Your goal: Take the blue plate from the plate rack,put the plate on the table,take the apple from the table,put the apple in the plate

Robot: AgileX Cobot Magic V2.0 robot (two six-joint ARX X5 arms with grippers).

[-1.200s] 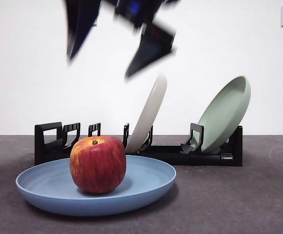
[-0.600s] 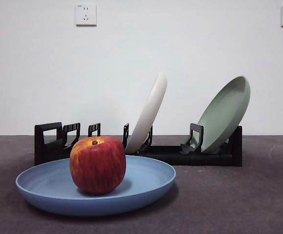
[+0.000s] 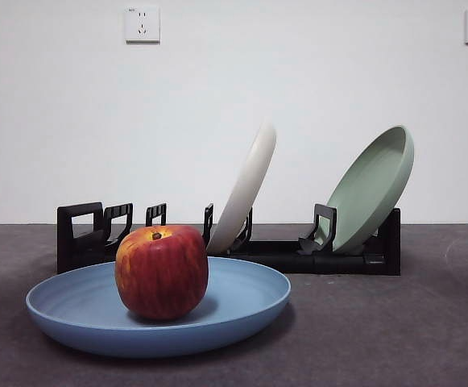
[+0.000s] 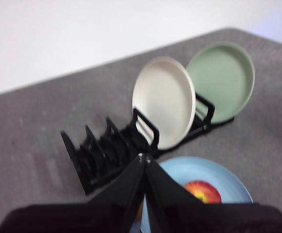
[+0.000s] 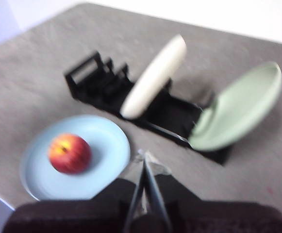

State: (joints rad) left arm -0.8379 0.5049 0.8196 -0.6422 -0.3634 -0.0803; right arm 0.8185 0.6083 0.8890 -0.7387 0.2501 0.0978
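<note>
The blue plate (image 3: 242,298) lies flat on the table (image 3: 395,339) in front of the plate rack (image 3: 80,234). The red apple (image 3: 162,272) sits upright in the plate, at about its middle. Both show in the left wrist view, plate (image 4: 228,177) and apple (image 4: 203,191), and in the right wrist view, plate (image 5: 109,145) and apple (image 5: 70,153). My left gripper (image 4: 143,158) is shut and empty, high above the rack. My right gripper (image 5: 143,158) is shut and empty, high above the plate's side. Neither arm shows in the front view.
A cream-white plate (image 3: 246,189) and a pale sage-green plate (image 3: 370,189) lean in the rack's slots behind the blue plate. The rack's handle end (image 3: 79,228) is at the left. A white wall with two sockets stands behind.
One second ago dark, blurred arm parts hung at the top of the front view; they have left the picture upward. The plate and apple have not moved.
</note>
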